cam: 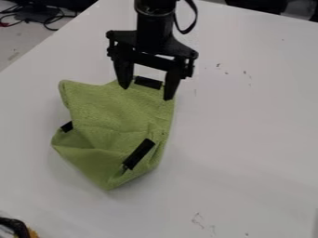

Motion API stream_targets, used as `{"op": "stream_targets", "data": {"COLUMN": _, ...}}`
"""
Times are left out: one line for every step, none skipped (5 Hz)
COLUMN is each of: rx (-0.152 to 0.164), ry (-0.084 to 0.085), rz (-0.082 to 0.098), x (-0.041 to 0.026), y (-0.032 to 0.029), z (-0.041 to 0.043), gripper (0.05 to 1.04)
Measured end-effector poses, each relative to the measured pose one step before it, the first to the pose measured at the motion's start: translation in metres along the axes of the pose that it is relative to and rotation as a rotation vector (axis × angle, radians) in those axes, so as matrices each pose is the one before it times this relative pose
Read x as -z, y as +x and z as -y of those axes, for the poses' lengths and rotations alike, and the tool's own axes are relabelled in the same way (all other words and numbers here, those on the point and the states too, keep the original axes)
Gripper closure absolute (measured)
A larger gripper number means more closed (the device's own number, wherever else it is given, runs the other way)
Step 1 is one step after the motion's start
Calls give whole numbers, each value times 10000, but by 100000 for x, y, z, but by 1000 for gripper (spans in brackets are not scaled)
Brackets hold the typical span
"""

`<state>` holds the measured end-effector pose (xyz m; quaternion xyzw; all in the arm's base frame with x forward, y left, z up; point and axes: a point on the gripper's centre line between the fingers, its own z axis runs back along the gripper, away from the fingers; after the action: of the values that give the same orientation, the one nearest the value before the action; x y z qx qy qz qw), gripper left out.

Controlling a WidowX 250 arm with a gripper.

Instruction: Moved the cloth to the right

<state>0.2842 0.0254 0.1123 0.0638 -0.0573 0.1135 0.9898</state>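
Observation:
The black gripper hangs at the upper middle of the camera view, its two fingers spread wide. Its fingertips are over the far edge of the green cloth, one on each side of a black strip there. The cloth lies crumpled on the white table, left of the middle, with raised folds at its left and near side. Two more black strips show on it, at its left edge and lower right. Whether the fingertips touch the cloth, I cannot tell.
The white table extends to the right of the cloth and toward the near edge. Black cables lie beyond the table at the upper left. A black and yellow object pokes in at the lower left corner.

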Motion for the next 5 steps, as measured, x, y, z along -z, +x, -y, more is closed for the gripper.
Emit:
{"op": "stream_targets", "data": {"rx": 969, "ry": -516, "rz": -554, "x": 3276, "y": 3416, "z": -452, "gripper": 84}}
{"op": "stream_targets", "data": {"rx": 554, "ry": -317, "rz": -404, "x": 2550, "y": 2500, "z": -1123, "gripper": 84}}
{"op": "stream_targets", "data": {"rx": 230, "ry": -145, "rz": -385, "x": 2382, "y": 1313, "z": -1059, "gripper": 84}}
{"op": "stream_targets", "data": {"rx": -63, "ry": -347, "rz": -252, "x": 1386, "y": 428, "z": -851, "gripper": 84}}
{"op": "stream_targets", "data": {"rx": 182, "ry": -375, "rz": -271, "x": 1722, "y": 82, "z": -144, "gripper": 83}}
